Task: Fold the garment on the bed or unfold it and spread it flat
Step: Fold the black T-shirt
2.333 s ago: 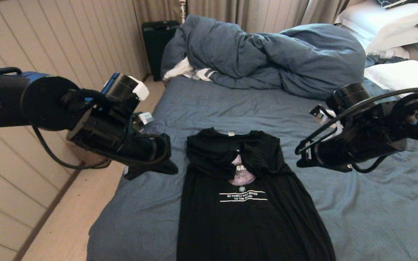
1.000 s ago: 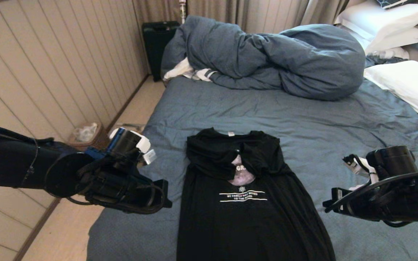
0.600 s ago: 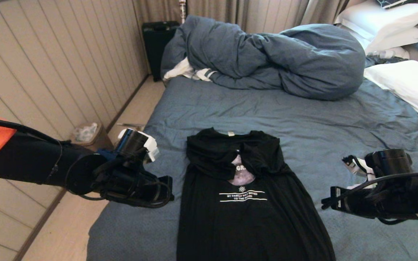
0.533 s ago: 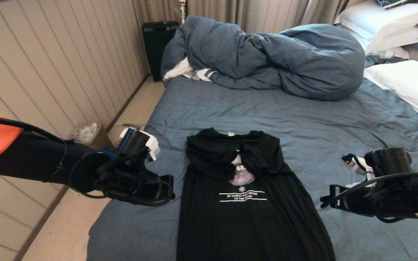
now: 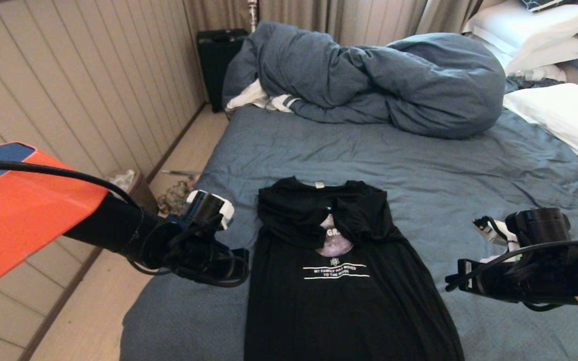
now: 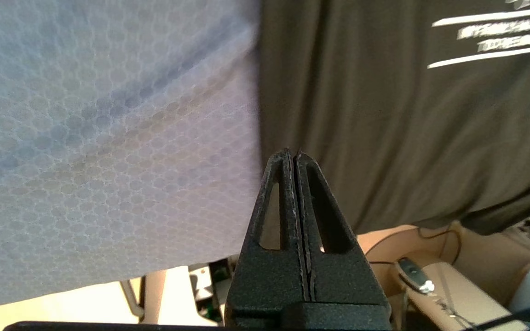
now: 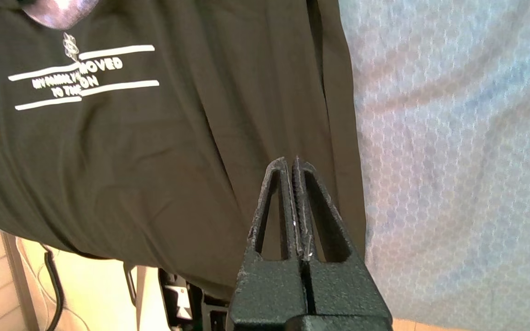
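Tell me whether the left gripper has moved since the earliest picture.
Yes. The left gripper has dropped lower and come nearer the T-shirt's left edge, while the shirt lies unchanged on the bed.

"MOVED" on the garment [image 7: 164, 151]

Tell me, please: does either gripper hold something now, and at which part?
Nothing is held. The left gripper and the right gripper are both shut on nothing, above the side edges of the garment.
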